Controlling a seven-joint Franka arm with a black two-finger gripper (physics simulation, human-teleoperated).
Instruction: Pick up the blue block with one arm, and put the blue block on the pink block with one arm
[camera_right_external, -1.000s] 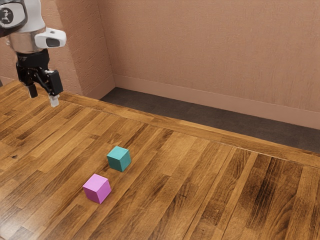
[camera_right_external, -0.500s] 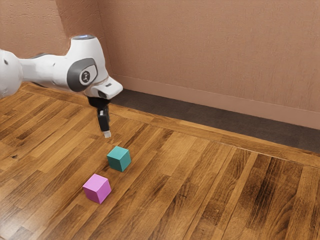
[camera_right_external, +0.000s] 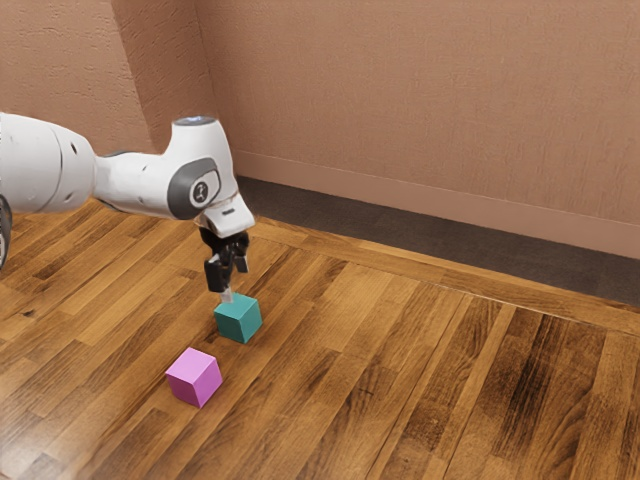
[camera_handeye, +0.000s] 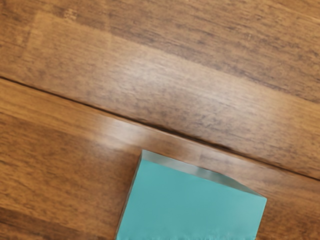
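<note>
Since the earlier frame your arm has swung in from the exterior view's upper left. The end effector (camera_right_external: 227, 292) now hangs just above the blue block (camera_right_external: 238, 318), which sits on the bench (camera_right_external: 420, 380) near the pink block (camera_right_external: 194, 377). Whether it is spread or pressed together cannot be told; centre over the block and square to its sides before descending.

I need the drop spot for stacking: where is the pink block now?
In the exterior view, the pink block sits on the wooden table at lower left, just in front and left of the blue block, not touching it.
</note>
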